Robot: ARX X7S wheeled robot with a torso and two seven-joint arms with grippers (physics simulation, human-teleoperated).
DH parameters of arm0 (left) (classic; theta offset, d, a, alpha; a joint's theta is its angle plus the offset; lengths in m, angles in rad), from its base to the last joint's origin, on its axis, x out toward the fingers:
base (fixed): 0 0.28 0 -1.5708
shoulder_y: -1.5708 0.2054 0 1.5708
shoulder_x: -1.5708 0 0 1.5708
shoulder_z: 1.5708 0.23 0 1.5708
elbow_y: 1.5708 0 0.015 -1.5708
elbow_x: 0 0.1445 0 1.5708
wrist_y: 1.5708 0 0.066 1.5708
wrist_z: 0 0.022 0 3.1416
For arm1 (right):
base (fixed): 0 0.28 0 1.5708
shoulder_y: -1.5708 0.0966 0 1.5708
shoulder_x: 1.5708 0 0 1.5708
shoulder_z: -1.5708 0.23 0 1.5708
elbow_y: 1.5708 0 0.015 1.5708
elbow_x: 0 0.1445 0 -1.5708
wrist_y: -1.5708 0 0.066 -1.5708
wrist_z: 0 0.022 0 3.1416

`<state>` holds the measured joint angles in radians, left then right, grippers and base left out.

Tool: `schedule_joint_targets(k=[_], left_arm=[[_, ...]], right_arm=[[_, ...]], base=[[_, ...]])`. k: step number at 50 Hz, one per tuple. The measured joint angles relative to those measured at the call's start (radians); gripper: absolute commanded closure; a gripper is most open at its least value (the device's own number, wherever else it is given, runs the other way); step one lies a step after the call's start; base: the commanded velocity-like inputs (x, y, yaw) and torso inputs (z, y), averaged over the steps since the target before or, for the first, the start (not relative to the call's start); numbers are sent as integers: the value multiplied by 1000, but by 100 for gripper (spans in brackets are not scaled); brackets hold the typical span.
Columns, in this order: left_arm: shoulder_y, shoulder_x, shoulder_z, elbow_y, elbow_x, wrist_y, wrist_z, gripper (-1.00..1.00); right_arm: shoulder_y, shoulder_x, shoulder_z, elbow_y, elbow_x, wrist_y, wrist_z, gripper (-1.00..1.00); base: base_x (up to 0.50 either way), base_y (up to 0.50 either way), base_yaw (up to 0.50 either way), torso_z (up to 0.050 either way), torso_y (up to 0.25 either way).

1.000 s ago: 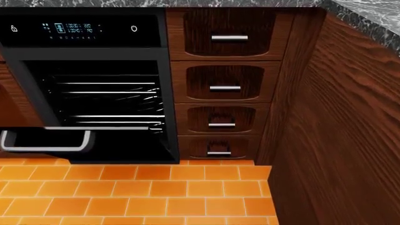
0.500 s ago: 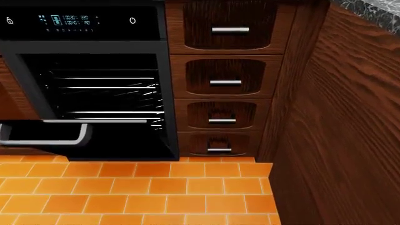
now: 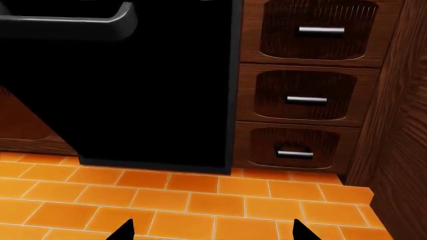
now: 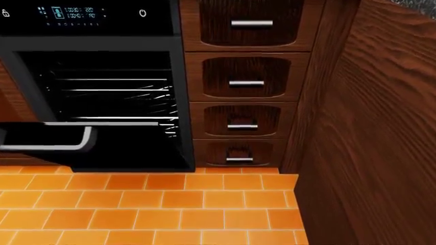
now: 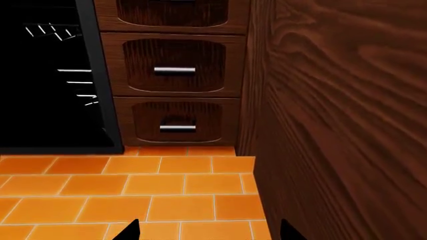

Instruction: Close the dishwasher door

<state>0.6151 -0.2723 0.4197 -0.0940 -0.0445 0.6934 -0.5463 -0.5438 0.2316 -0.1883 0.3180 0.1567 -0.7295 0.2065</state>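
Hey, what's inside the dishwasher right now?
Through the open front of the dishwasher, silver wire racks sit at several levels. No dishes show on them, but the interior is dark, and the lowered dishwasher door hides the bottom left part.

— what colours are seen upper left?
— the dishwasher (image 4: 95, 92) is black, blue-lit digits, silver racks.
— and lower down?
— orange floor tiles (image 4: 156, 204); dark brown grained drawers (image 4: 246, 81).

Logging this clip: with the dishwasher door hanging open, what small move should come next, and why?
Probably bring the left pincer up toward the door's handle. The dishwasher door is open, racks exposed, and both pincers hang open over the floor tiles, touching nothing.
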Motion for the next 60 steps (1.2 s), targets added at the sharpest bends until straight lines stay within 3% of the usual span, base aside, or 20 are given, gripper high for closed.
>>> schedule_joint_targets(k=[60], left_arm=[[-10, -18, 31, -19, -7, 19, -29, -100]], right_arm=[[6, 15, -27, 14, 4, -10, 19, -100]], base=[[0, 0, 0, -34, 0]])
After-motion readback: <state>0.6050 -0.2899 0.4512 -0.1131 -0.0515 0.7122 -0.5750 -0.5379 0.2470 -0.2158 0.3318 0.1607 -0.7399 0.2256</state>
